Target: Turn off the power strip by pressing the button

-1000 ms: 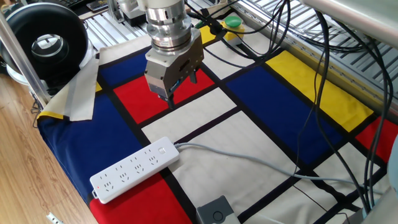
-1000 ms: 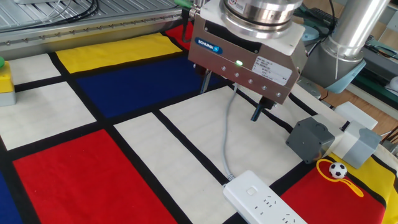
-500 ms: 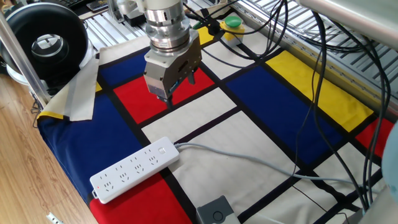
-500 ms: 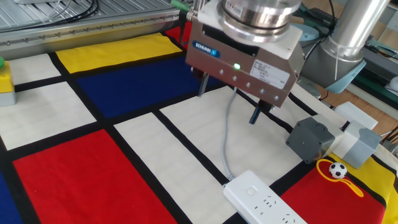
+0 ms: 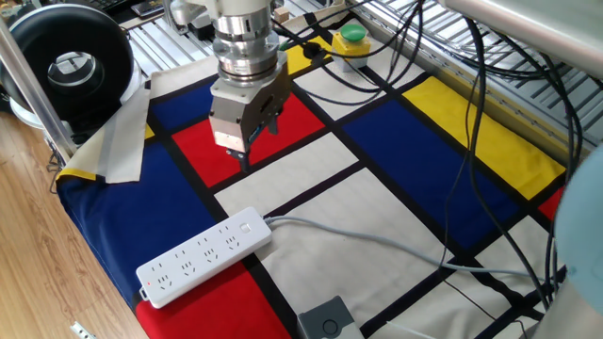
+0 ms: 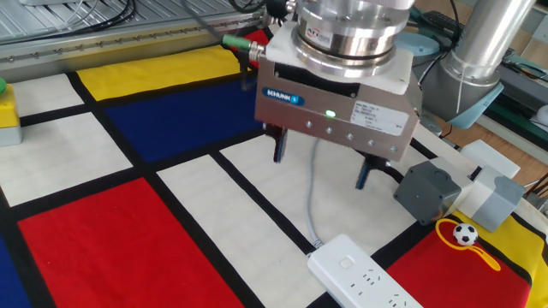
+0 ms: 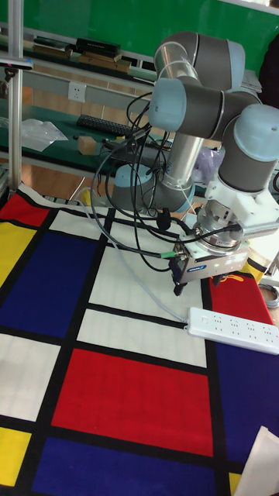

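The power strip (image 5: pixel 201 256) is a long white bar lying on the colour-block cloth near the front edge, its grey cord (image 5: pixel 377 241) running off to the right. The button (image 5: pixel 246 227) is a small flush white switch at the cord end. My gripper (image 5: pixel 252 143) hangs above the red and white panels, behind the strip and apart from it. In the other fixed view my gripper (image 6: pixel 321 161) shows two dark fingers (image 6: pixel 279 147) with a wide gap and nothing between them. It hovers over the cord, short of the power strip (image 6: pixel 363 275). In the tall view, the gripper (image 7: pixel 198 287) hangs well above the white panel behind the strip (image 7: pixel 234 325).
A green round button on a yellow box (image 5: pixel 351 36) stands at the back. A grey box (image 6: pixel 425 191) and a small football toy (image 6: pixel 465 233) lie right of the strip. A black round device (image 5: pixel 71 64) and folded cloth (image 5: pixel 122 139) sit at the left. Cables (image 5: pixel 471 141) hang right.
The gripper has shifted left toward the strip's side of the cloth and turned about its wrist. Its fingers stay apart. The power strip has not moved.
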{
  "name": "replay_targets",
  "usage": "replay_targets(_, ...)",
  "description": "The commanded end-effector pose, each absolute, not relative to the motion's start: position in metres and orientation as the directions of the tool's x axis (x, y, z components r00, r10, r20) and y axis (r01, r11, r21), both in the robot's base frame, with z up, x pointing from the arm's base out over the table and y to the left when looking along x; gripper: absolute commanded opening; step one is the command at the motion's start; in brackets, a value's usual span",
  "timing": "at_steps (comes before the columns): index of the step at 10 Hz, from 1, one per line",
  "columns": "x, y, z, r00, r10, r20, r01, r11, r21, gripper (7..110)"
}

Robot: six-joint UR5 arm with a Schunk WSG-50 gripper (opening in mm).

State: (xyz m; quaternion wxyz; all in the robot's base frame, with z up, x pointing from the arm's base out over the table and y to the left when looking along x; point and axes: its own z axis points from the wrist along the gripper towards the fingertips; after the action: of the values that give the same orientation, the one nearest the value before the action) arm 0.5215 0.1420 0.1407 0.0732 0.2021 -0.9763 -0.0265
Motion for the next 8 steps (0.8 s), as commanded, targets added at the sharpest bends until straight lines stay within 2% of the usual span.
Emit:
replay_targets(1,0.522,0.117,0.144,-0.944,-0.281,0.176,-0.292,0.955,-0.043,88)
replay_targets(3,0.527,0.118,0.137,-0.946,-0.272,0.178,-0.286,0.956,-0.061,88)
replay_targets(5,0.527,0.138,0.134,-0.94,-0.298,0.163,-0.302,0.953,0.0,88)
replay_targets(8,0.535,0.148,0.135,-0.937,-0.317,0.149,-0.317,0.948,0.023,88)
